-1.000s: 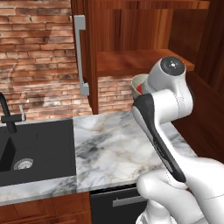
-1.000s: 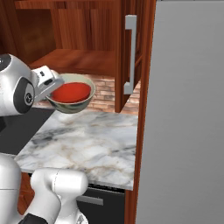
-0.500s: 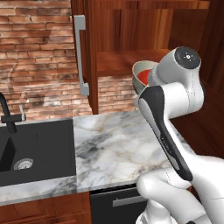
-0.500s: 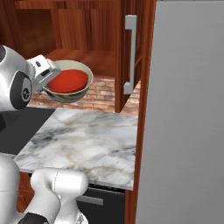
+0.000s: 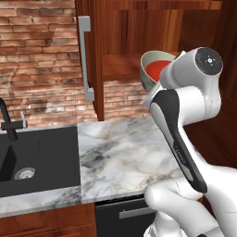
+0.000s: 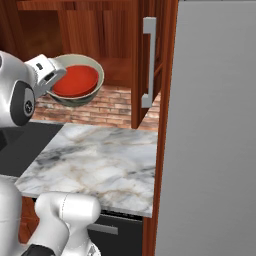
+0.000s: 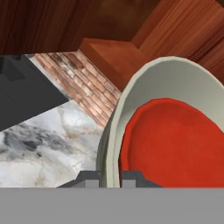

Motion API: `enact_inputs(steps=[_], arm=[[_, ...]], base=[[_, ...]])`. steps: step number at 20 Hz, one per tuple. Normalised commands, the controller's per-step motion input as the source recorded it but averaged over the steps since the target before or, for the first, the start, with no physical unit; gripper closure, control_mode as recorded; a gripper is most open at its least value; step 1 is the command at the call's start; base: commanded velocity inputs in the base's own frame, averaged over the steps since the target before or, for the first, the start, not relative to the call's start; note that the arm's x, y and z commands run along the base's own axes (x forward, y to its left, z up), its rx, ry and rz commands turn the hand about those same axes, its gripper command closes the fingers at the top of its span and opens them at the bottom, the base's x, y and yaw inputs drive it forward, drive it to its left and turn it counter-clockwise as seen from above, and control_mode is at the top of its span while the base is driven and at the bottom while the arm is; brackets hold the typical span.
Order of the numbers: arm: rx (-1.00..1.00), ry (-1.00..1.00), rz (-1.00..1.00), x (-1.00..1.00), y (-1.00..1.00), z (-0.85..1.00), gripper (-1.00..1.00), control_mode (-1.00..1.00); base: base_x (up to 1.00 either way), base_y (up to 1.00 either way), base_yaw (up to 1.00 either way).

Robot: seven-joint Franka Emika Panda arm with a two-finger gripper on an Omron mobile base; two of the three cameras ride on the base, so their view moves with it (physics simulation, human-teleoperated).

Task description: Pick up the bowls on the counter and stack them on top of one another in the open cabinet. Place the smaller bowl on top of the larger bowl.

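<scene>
You're carrying both bowls at once: the red bowl is nested inside the grey bowl, and your gripper is pinched tight on the grey bowl's rim. Over the last second you've been lifting the stack up off the marble counter, and now it's hanging level with the cabinet shelf, just in front of it. That means the stacking looks done; you're left with sliding it in and setting it down gently.
</scene>
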Motion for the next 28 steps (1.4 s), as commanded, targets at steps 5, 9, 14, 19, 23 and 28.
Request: enact_inputs(steps=[5,9,14,19,23,28], arm=[[-0.02,-0.04,0.02,-0.05,0.0,0.17,1.0,-1.0],[-0.04,0.0,0.02,-0.13,-0.03,0.14,1.0,-1.0],[-0.06,0.01,0.02,-0.15,-0.04,0.14,1.0,-1.0],[-0.06,0.05,0.02,-0.14,-0.03,0.12,1.0,-1.0],[-0.07,0.09,0.03,-0.1,-0.01,0.05,1.0,-1.0],[-0.05,0.07,0.03,-0.04,0.0,0.01,1.0,-1.0]], base=[[0.0,0.0,0.0],[0.0,0.0,0.0],[0.0,0.0,0.0],[0.0,0.0,0.0],[0.0,0.0,0.0],[0.0,0.0,0.0]])
